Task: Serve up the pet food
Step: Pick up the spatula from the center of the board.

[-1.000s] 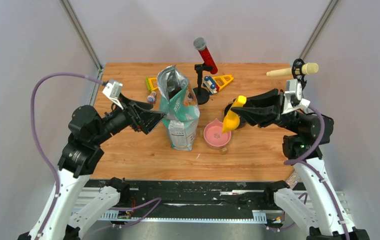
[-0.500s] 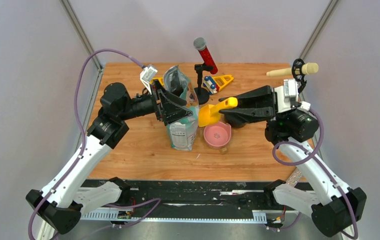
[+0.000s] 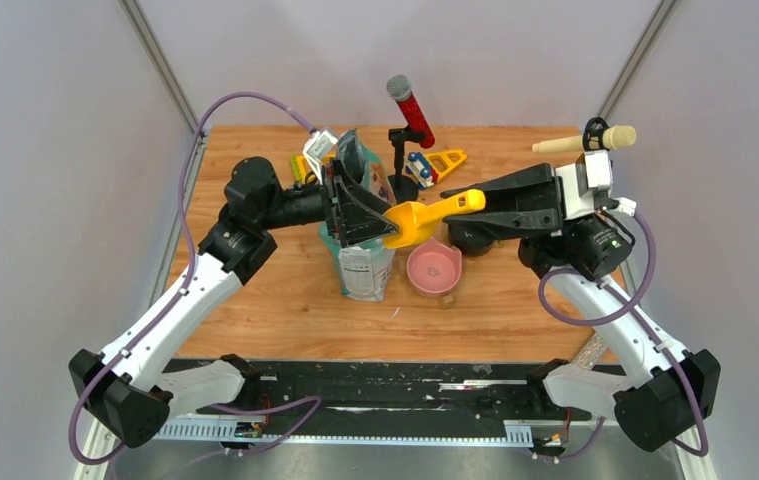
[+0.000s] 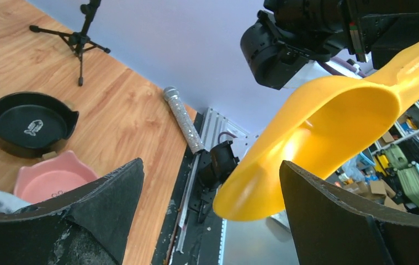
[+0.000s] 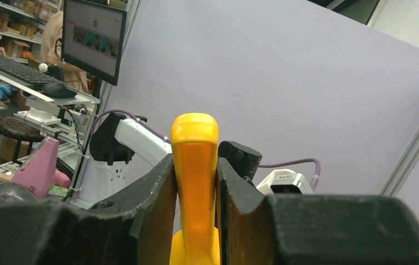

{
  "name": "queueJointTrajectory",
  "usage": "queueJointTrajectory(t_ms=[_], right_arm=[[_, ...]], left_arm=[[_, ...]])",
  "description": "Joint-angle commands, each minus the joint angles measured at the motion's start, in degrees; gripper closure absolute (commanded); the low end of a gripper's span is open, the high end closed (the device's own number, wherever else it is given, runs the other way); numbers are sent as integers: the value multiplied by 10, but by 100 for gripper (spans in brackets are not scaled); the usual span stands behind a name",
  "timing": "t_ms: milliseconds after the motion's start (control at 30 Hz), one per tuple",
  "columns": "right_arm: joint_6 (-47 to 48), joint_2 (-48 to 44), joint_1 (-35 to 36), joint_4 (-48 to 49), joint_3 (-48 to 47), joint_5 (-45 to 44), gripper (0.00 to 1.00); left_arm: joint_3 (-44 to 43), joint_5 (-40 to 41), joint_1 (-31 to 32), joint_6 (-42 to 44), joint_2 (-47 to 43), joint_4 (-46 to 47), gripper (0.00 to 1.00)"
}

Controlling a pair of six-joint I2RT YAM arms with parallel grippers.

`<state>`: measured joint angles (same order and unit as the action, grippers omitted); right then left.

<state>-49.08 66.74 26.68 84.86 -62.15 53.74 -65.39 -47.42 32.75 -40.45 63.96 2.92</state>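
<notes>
Left gripper [image 3: 367,206] spread wide, holding nothing, at the scoop's head, right gripper [image 3: 483,204] clamped on the yellow scoop [image 3: 411,224] handle

Count: 1 teal bag [image 3: 360,255], 1 yellow scoop [image 3: 420,218], 1 pink bowl [image 3: 417,270], 1 black bowl [image 4: 30,124], 3 mics: red mic [image 3: 410,108], beige mic [image 3: 585,140], silver mic [image 4: 184,118]. 2 yellow toys [image 3: 442,160].

Fixed camera looks down on the table [image 3: 515,310] from above its near edge; wrist cameras face each other, close across the yellow scoop [image 3: 423,216] all three views share.
</notes>
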Motion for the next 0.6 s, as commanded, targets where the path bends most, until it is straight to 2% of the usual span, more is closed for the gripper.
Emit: queueJointTrajectory(t_ms=[0, 67, 133, 167, 267, 333, 367, 400, 433, 500, 533, 567], right_arm=[[-22, 11, 11, 63, -18, -35, 91], [-21, 16, 12, 64, -18, -41, 90], [-20, 19, 13, 65, -12, -57, 89], [-14, 19, 13, 66, -8, -64, 89], [-3, 19, 13, 69, 6, -88, 88], [-1, 20, 13, 70, 9, -97, 87], [-1, 21, 13, 69, 10, -97, 86], [-1, 20, 13, 68, 12, -94, 85], [-1, 17, 13, 67, 17, -94, 83], [0, 7, 13, 63, 32, -98, 72], [4, -3, 13, 54, 43, -104, 61], [6, -15, 13, 37, 54, -110, 49]], left_arm=[[-1, -36, 9, -33, 15, 65, 0], [0, -50, 11, -50, 20, 93, 1], [1, -49, 15, -64, 20, 109, 7], [4, -40, 20, -74, 19, 115, 14], [16, -38, 33, -102, 16, 157, 26], [18, -45, 40, -117, 18, 184, 38], [17, -46, 41, -120, 21, 190, 52], [16, -44, 41, -122, 22, 191, 60], [15, -40, 42, -120, 22, 186, 73], [10, -29, 42, -106, 20, 168, 89], [6, -18, 42, -87, 16, 141, 98], [-4, -12, 42, -74, 14, 125, 100]])
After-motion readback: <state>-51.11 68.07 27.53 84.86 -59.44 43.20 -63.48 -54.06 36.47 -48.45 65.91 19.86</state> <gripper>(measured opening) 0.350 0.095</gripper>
